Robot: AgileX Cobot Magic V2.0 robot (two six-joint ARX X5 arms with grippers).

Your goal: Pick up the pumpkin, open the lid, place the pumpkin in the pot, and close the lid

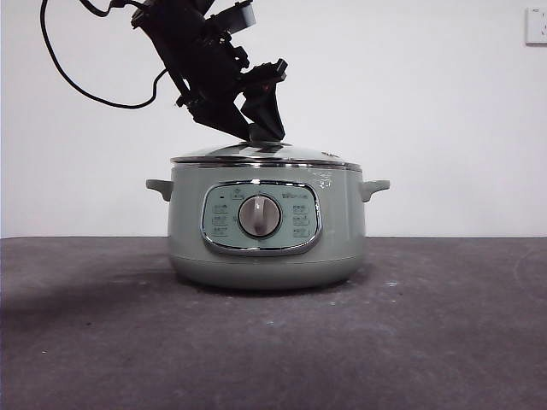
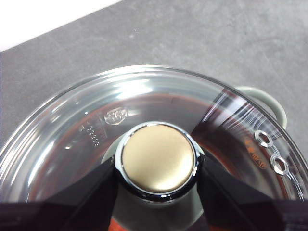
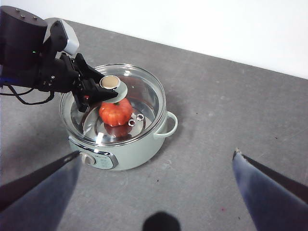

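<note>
**A:** What is the left gripper [image 2: 156, 166] doing?

**B:** Its two black jaws are narrowed around the knob [image 2: 157, 159] of the lid [image 2: 72, 130], one on each side. In the left wrist view they press against the knob's chrome collar. In the front view the arm slants down from the upper left and its tips [image 1: 261, 128] meet the lid [image 1: 265, 155] at the very top.

**A:** And directly below that grip?

**B:** The lid sits level on the pot [image 1: 267, 222], with its chrome rim on the pot's edge all round. Under the glass, just beneath the gripper, the pumpkin [image 3: 115, 111] lies inside the pot [image 3: 139, 147]. It shows as an orange-red ribbed shape. I cannot make out its stem.

**A:** Further out from the gripper?

**B:** On the pot's front wall there is a chrome-framed panel with a silver dial [image 1: 259, 216]. A small handle [image 1: 373, 186] sticks out at each side. Two small steam holes [image 2: 271, 151] pierce the glass close to the rim. The pot rests on a dark grey table [image 1: 444, 333].

**A:** The right gripper [image 3: 159, 166]?

**B:** It hangs well apart from the pot, above the bare table, with its jaws spread wide and nothing between them.
</note>
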